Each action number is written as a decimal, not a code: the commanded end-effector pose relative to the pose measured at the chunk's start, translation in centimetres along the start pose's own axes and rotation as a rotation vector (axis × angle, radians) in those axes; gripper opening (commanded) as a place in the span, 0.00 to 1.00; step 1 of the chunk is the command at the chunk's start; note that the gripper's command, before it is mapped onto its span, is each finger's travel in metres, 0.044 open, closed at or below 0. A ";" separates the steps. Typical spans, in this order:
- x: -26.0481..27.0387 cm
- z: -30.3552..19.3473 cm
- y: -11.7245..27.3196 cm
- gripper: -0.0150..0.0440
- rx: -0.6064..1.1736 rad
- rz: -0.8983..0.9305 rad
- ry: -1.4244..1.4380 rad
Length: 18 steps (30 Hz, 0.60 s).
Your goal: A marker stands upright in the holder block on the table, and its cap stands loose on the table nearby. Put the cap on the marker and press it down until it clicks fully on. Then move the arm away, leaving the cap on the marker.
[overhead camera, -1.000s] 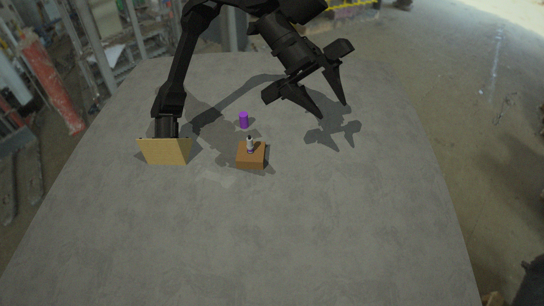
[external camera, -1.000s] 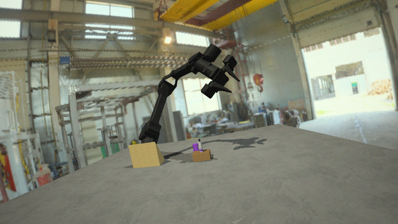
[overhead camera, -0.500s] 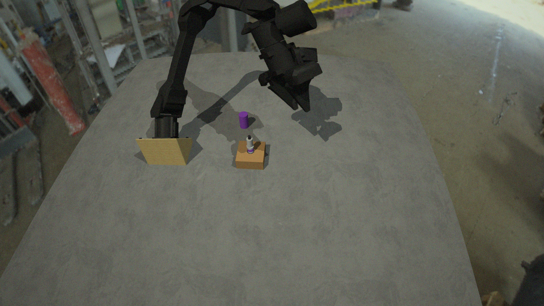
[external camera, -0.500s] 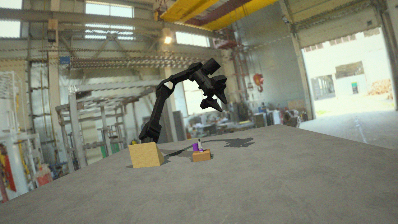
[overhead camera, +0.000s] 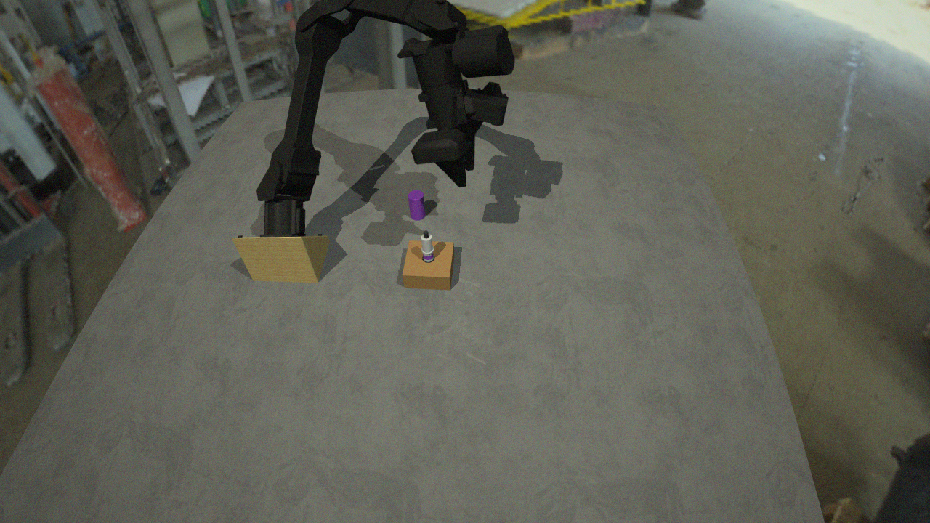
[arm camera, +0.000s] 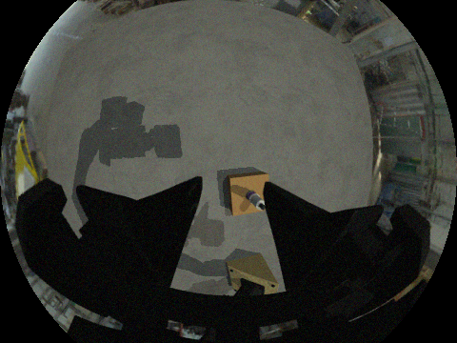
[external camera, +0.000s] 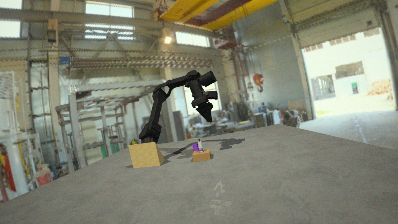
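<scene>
The purple cap [overhead camera: 416,205] [external camera: 195,147] stands upright on the table behind the holder block; it does not show in the wrist view. The white marker [overhead camera: 426,244] [external camera: 199,144] [arm camera: 254,199] stands upright in the orange-brown holder block [overhead camera: 426,280] [external camera: 202,156] [arm camera: 238,182], its dark tip up and bare. My gripper [overhead camera: 465,181] [external camera: 210,120] [arm camera: 233,185] is part open, with nothing between its fingers. It hangs pointing down, well above the table. In the top view it appears up and to the right of the cap.
The arm's wooden base block [overhead camera: 284,260] [external camera: 145,156] [arm camera: 252,268] stands left of the holder block in the top and exterior views. The grey table [overhead camera: 552,390] [external camera: 250,181] [arm camera: 286,95] carries the arm's shadows around the cap and behind it to the right.
</scene>
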<state>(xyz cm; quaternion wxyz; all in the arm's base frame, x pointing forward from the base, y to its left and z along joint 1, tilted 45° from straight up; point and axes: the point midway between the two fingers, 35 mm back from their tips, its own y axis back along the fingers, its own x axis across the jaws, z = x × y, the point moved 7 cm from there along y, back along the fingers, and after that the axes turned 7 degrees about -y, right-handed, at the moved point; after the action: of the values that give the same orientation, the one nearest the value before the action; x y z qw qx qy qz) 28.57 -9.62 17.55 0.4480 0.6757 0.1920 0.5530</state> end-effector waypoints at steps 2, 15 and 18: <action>3.4 -6.0 -0.3 0.66 0.210 0.036 -0.584; 4.2 -8.8 -0.4 0.66 0.313 0.003 -0.854; 4.2 -8.8 -0.4 0.66 0.313 0.003 -0.854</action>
<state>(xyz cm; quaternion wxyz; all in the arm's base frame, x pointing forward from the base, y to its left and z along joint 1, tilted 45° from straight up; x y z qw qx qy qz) 22.37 -3.11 19.44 0.3856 0.8934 0.0787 0.2166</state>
